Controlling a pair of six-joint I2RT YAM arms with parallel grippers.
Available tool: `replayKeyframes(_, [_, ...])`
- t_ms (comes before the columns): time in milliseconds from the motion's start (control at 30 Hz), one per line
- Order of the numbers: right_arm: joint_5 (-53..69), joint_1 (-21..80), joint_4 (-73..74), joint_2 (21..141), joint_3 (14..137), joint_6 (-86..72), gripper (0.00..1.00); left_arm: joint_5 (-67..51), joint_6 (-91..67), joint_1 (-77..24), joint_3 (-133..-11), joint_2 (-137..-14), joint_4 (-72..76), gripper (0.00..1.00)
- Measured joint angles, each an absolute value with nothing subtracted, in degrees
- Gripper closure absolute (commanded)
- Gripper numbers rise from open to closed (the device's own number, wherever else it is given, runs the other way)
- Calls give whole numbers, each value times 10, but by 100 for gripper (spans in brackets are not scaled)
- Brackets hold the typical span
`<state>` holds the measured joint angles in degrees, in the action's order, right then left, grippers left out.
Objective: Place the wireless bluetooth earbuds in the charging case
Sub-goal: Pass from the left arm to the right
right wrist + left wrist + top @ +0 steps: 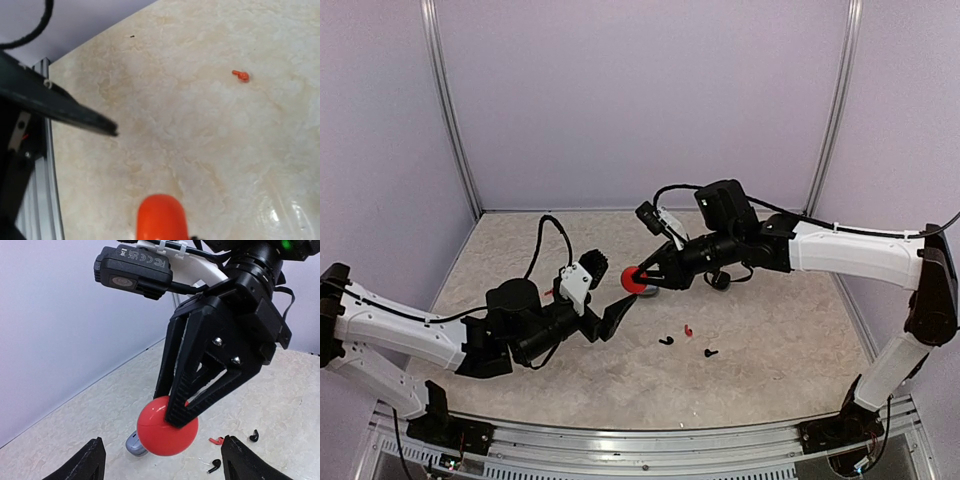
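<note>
The right fingers (177, 405) pinch a smooth red case (165, 432) above the surface (770, 370), the left fingers (620, 312) wide and empty at its seven o'clock. Black earbuds (666, 340) and a red earbud (688, 329) lie loose at its five o'clock, likely light and slippery, best nipped across the stem. A grey case (134, 444) is half hidden behind it; the red case's lid is hard to make out.

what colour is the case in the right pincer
Red; the case shows best in the left wrist view.
</note>
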<state>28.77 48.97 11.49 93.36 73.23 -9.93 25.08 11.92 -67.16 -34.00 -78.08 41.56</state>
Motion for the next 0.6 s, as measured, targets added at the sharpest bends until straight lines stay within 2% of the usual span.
replayKeyframes(133, [293,489,133,915,732,-64,92,170,95,-650,-305,-729,408,28])
replayKeyframes(367, [350,489,164,882,732,15,91,3,49,-577,-280,-626,385,45])
replayKeyframes(600, [385,493,199,879,732,62,91,-121,10,-552,-308,-654,355,54])
